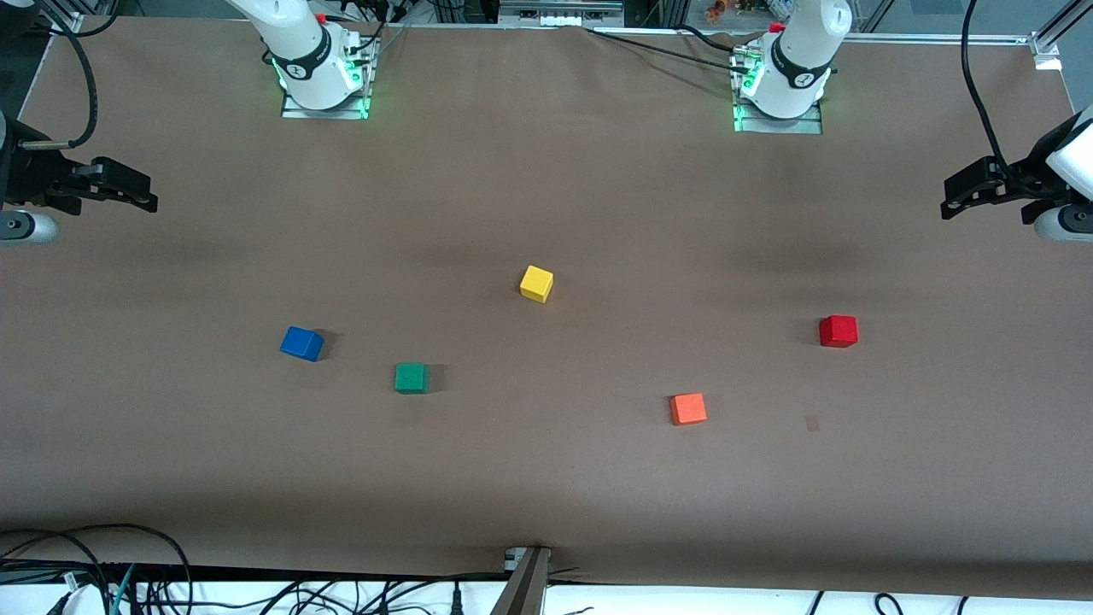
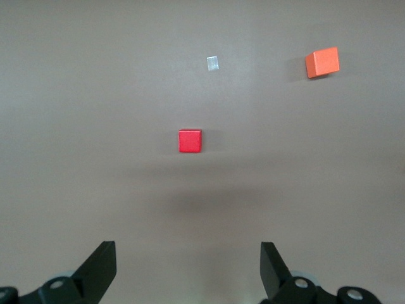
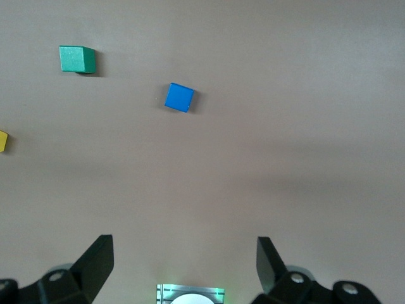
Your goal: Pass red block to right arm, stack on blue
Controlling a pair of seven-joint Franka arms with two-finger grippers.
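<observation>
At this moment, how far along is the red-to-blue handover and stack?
Nothing is done yet. The red block sits untouched toward the left arm's end, the blue cube toward the right arm's end. The left gripper and right gripper hover open and empty at the table's ends. Pickup, pass and stacking all remain.

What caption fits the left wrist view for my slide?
Open left gripper hovers above the brown table, small red cube ahead, lighter orange cube beside it.

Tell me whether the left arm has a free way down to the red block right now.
Probably yes. The red block sits alone on the table, apart from the orange block, with nothing on it. The left tool is open at its own end of the table, and its wrist view shows only bare surface around the block.
</observation>
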